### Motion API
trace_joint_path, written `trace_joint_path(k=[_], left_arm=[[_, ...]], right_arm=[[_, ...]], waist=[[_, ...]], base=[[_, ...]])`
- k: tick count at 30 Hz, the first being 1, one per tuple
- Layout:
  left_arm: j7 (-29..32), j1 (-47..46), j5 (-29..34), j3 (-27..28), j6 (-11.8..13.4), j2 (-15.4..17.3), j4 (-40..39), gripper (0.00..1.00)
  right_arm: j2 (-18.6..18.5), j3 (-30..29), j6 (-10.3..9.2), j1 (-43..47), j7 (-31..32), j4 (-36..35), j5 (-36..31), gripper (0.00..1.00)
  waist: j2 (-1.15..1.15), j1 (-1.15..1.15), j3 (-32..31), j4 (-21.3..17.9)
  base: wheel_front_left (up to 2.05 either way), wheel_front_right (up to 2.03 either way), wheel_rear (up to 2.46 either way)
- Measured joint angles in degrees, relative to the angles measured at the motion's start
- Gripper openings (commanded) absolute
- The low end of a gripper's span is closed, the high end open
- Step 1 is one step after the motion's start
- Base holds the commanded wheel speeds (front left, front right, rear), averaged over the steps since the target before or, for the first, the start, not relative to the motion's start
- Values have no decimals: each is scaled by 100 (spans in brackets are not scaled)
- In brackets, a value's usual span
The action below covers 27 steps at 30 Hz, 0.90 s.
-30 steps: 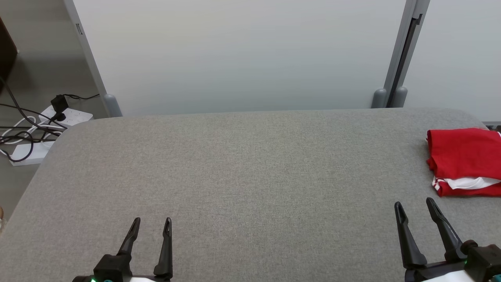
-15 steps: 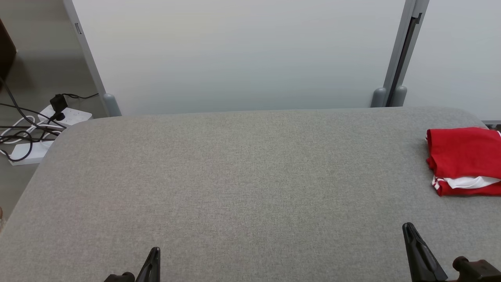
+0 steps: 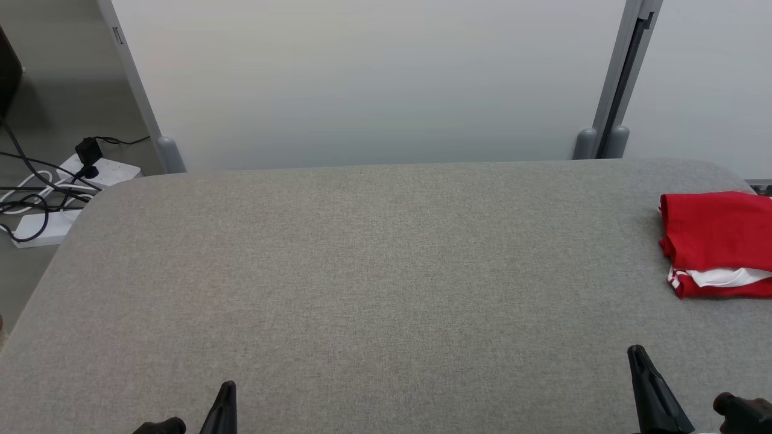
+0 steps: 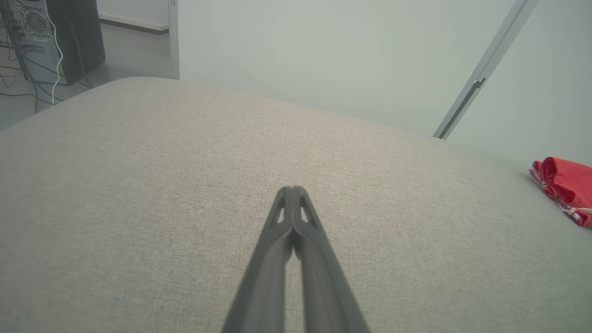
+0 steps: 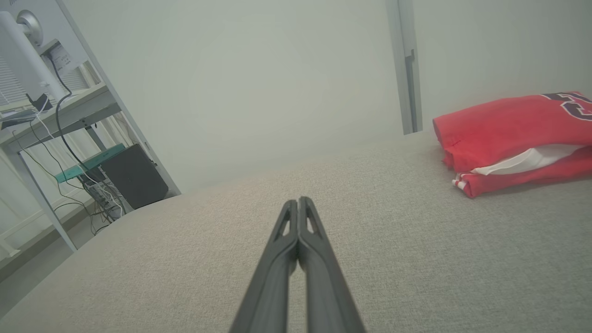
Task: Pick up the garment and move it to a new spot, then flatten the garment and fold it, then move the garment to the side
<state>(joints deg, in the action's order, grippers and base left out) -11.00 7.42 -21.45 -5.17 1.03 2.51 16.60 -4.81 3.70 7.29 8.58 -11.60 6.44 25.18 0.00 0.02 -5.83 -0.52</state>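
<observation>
While the head camera looks down, table (image 3: 386, 271): grey fabric top with rounded far corners, wide and bare across the middle.
Garment (image 3: 718, 232): red with white trim, folded, at the table's right edge.
Beyond the far edge: pale partition panel (image 3: 374, 84); white power strips (image 3: 102, 172) and dark cables (image 3: 30, 199) on the floor, far left.
Left gripper (image 3: 228, 389): low at the near edge.
Right gripper (image 3: 636, 355): near edge, apart from the garment.
Left wrist view: fingers pressed together, empty, over open fabric; garment far right; computer tower (image 4: 27, 37) beyond the table.
Right wrist view: jaws closed on nothing; garment upper right, dark lettering; desk (image 5: 55, 106) at left.
</observation>
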Motion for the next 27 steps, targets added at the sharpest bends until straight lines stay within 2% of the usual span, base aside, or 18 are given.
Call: trace_joint_path(k=[27], left_arm=[[405, -229, -1706, 234, -201, -1, -30, 0]], right_arm=[[53, -234, -5, -258, 401, 197, 1644, 0]], waist=[[0, -1, 147, 13]], base=[[0, 0, 0]])
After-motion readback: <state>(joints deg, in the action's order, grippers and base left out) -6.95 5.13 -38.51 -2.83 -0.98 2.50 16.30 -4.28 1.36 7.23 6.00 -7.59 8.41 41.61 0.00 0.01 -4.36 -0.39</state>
